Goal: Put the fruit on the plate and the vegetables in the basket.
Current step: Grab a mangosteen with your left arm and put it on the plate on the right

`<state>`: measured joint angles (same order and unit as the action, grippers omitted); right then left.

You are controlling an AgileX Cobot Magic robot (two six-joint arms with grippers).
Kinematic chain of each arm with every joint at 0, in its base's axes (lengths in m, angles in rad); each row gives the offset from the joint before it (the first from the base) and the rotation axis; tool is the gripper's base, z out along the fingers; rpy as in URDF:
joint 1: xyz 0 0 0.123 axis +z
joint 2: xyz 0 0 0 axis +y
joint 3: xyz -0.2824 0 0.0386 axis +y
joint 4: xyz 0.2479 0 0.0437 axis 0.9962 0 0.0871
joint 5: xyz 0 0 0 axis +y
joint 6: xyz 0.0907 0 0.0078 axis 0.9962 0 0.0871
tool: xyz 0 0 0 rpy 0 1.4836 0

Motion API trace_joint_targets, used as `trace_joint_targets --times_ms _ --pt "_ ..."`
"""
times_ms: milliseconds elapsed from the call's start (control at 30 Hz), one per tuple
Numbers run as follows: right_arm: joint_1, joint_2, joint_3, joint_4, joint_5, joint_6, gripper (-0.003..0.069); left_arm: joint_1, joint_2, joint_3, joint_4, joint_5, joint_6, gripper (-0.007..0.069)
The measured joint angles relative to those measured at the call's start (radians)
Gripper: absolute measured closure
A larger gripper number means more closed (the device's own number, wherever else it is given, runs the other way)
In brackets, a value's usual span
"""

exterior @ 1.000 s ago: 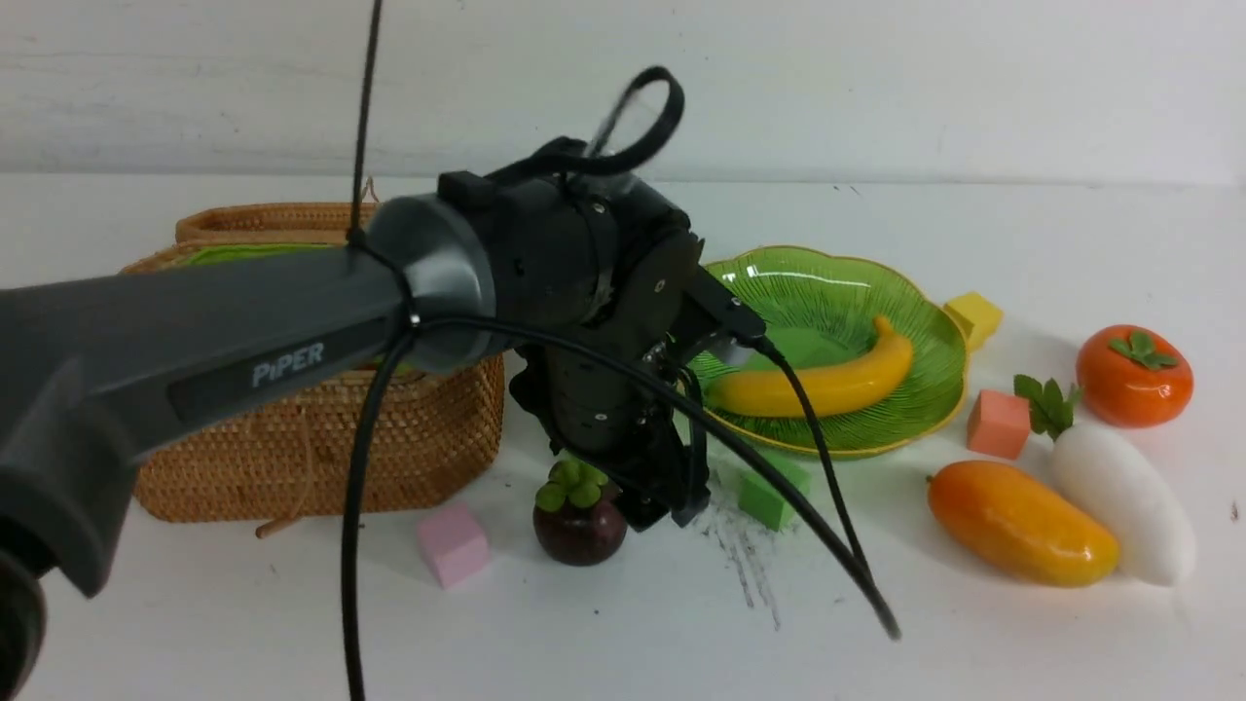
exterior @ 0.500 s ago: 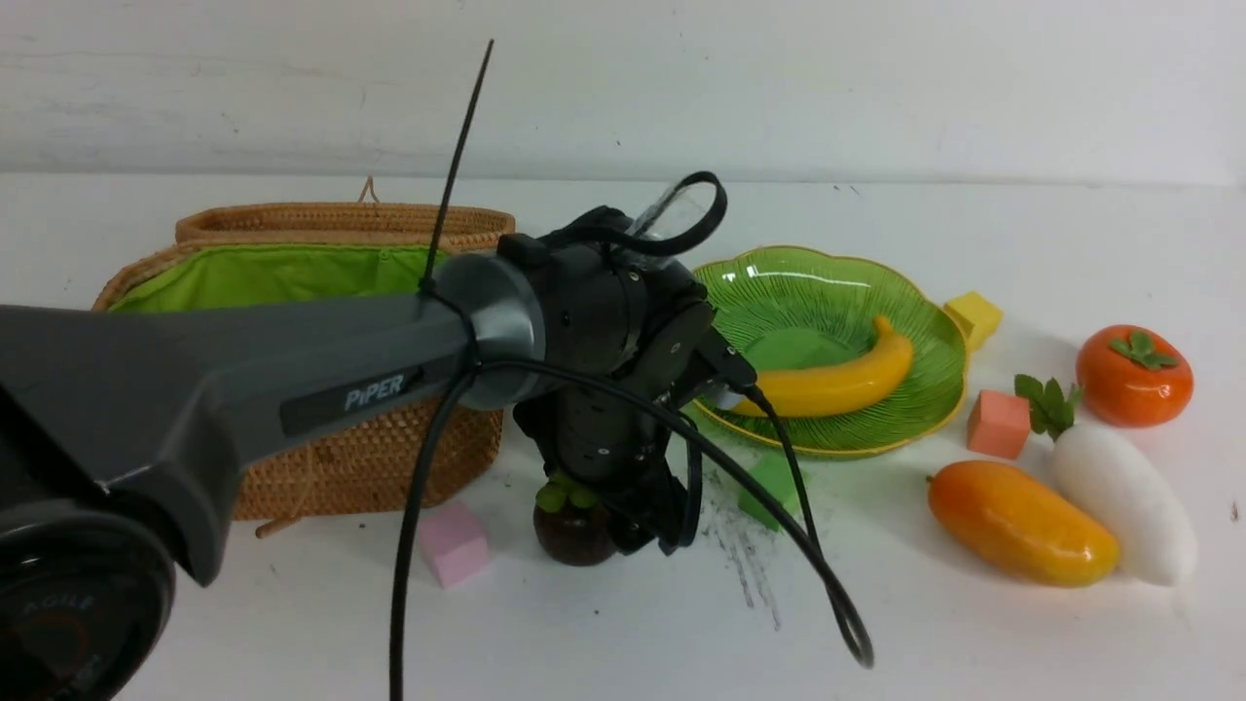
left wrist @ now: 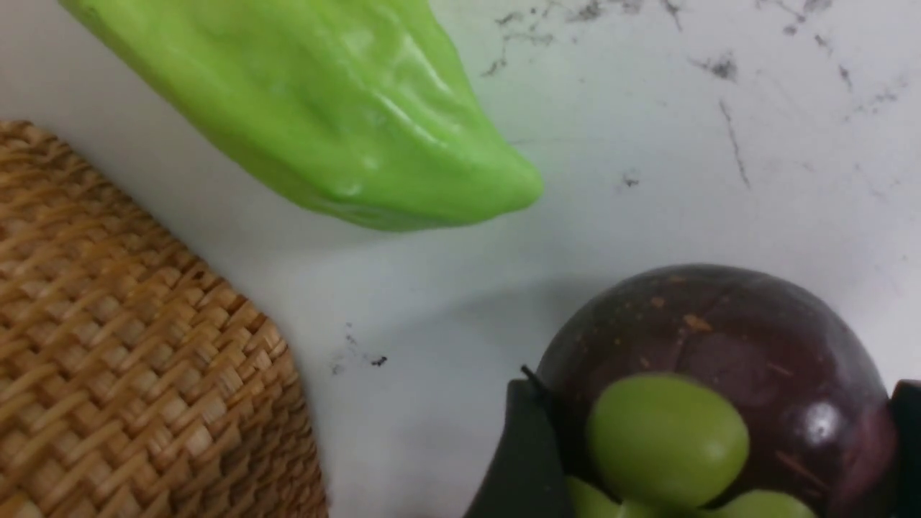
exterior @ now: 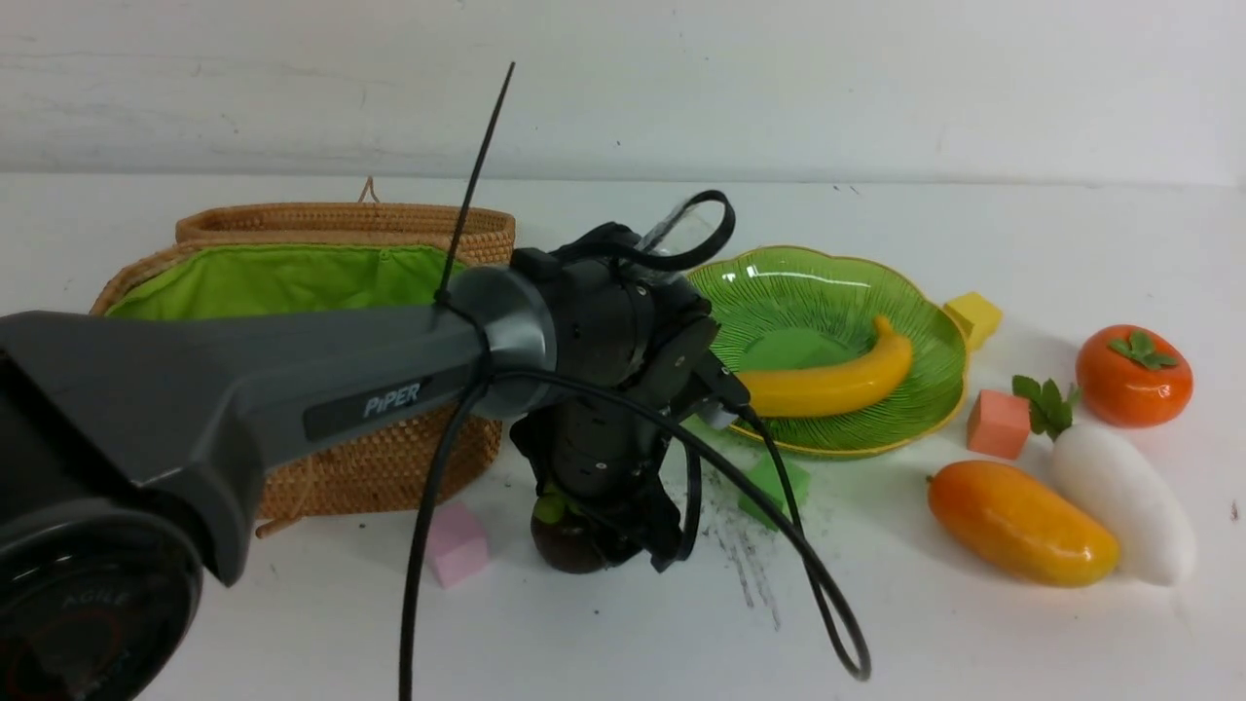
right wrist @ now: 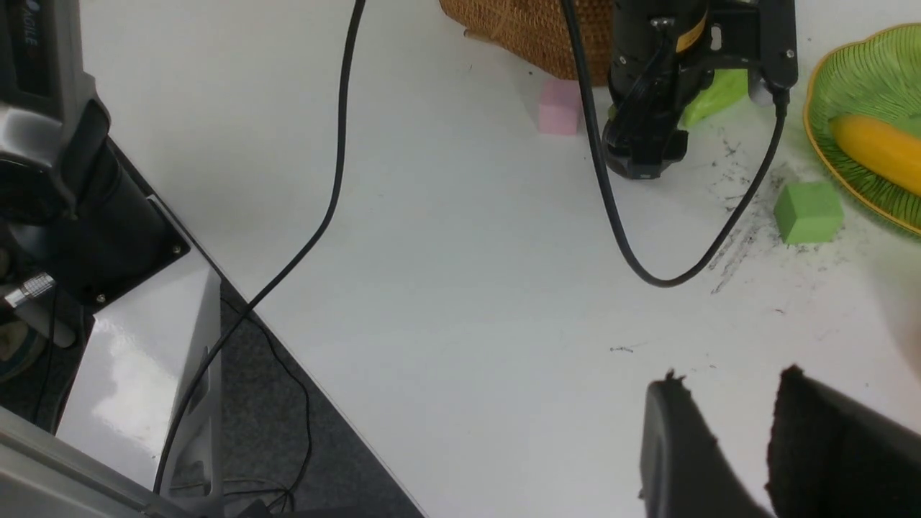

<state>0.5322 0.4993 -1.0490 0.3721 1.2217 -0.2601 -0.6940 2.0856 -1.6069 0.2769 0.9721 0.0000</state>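
A dark purple mangosteen (exterior: 557,547) (left wrist: 719,324) with a green cap sits on the table in front of the basket (exterior: 389,467). My left gripper (exterior: 608,545) (left wrist: 716,392) has come down over it, one finger against each side. A yellow banana (exterior: 827,385) lies in the green plate (exterior: 808,287). At the right lie the mango (exterior: 1017,521), white radish (exterior: 1119,497) and persimmon (exterior: 1134,375). A light green gourd (left wrist: 345,108) (right wrist: 712,97) lies between basket and plate. My right gripper (right wrist: 730,378) hovers open and empty over bare table.
Small cubes lie around: pink (exterior: 453,540) beside the mangosteen, green (exterior: 774,487) before the plate, salmon (exterior: 998,424) and yellow (exterior: 973,316) to its right. The left arm's cable (exterior: 818,594) loops down onto the table. The basket's lid stands open, showing the green lining (exterior: 282,277).
The left arm has dropped and shifted left, bringing its gripper down over the mangosteen, and its jaws are still wide open around it. The fruit and vegetables at the right have stayed put.
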Motion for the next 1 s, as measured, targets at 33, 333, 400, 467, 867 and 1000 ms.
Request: trace_joint_targets --times_ms 33,333,400,467,867,1000 --pt "0.000 0.000 0.000 0.000 0.000 0.000 0.0454 0.000 0.000 -0.001 -0.003 0.000 0.000 0.0068" --pt "0.000 0.000 0.000 -0.043 -0.009 0.010 0.0447 0.001 0.004 -0.138 -0.181 0.168 0.000 0.0069" --pt "0.000 0.000 0.000 -0.066 -0.021 0.030 0.0446 0.001 0.004 -0.190 -0.209 0.208 0.000 0.0069" --pt "0.000 0.000 0.000 -0.141 -0.060 0.091 0.0446 0.001 0.004 -0.303 -0.277 0.247 0.000 0.0069" --pt "0.000 0.000 0.000 -0.372 -0.181 0.290 0.0443 0.001 0.108 -0.521 -0.355 -0.305 0.191 0.0069" --pt "0.000 0.000 0.000 -0.365 -0.179 0.290 0.0443 0.001 0.214 -0.519 -0.313 -0.456 0.208 0.0069"
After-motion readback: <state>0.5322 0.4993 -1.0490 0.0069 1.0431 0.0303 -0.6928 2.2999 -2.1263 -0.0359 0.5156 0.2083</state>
